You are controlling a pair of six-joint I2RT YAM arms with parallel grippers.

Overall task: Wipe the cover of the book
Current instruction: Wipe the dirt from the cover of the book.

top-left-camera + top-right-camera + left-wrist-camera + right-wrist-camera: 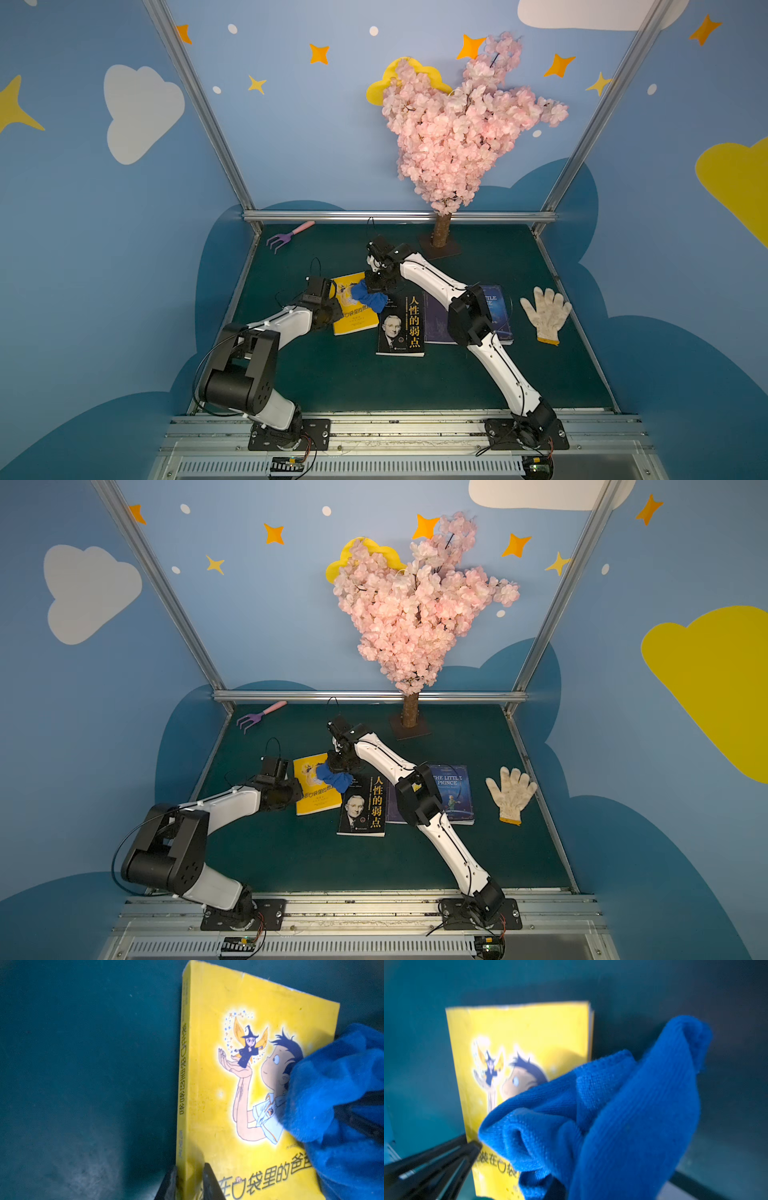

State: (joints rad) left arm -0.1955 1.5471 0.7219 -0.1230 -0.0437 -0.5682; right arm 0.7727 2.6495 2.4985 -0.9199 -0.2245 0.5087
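Note:
A yellow book (356, 322) with a cartoon boy on its cover lies flat on the green mat, left of centre in both top views. My left gripper (190, 1167) is shut on the book's spine edge, one finger on the spine side and one on the cover. My right gripper (376, 284) is shut on a bunched blue cloth (368, 297), which rests on the cover's right half (342, 1095). The cloth (612, 1115) hides the right fingers in the right wrist view, where the yellow book (519, 1028) lies beyond it.
A black book (401, 328) lies right of the yellow one, then a dark blue book (496, 320) partly under my right arm. A white glove (546, 313) lies at the right. A blossom tree's base (440, 247) and a purple rake (286, 237) sit at the back.

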